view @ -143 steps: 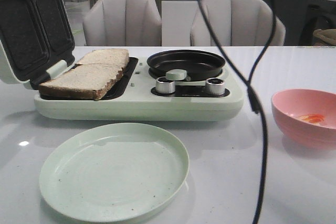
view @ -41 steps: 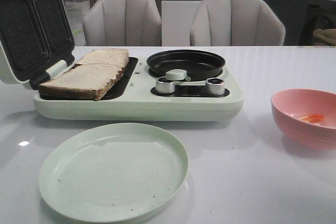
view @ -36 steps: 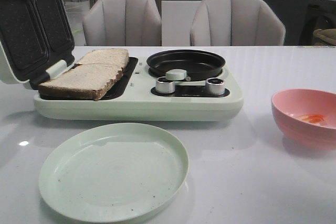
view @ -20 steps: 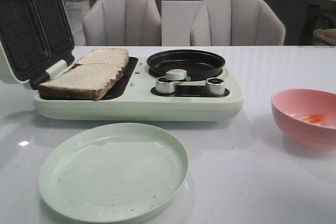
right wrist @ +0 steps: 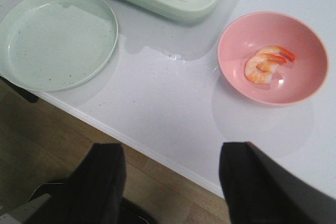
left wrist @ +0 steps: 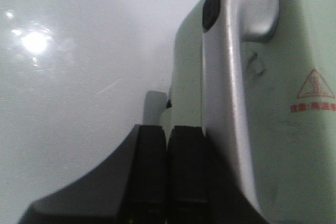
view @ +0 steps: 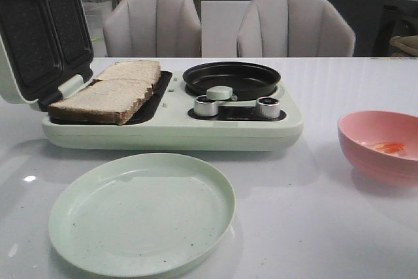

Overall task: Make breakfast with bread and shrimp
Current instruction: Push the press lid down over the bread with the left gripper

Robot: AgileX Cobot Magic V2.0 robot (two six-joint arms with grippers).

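Pale green plastic forms the breakfast maker [view: 170, 125], which stands open on a white table [view: 313, 227] with its lid [view: 39, 37] tilted back. 2 slices of bread [view: 108, 93] lie overlapping on its left grill plate, beside an empty black frying pan [view: 232, 80]. An empty pale green plate [view: 140, 210] sits in front of it.

Well apart on the right, a pink bowl [right wrist: 273, 59] holds the shrimp [right wrist: 265, 64], 2 or 3 curled orange-and-white pieces.

Neither arm shows in the front view. The left gripper [left wrist: 167, 171] has its 2 dark fingers pressed together with nothing between them, just beside the lid's silver handle [left wrist: 236, 77]. The right gripper [right wrist: 173, 174] hangs above the table's near edge, spread wide and empty.

Judging by this, the lid is about to be closed over the bread. The next move likely calls for the right gripper to reach over the bowl and pinch 1 small, slippery shrimp.
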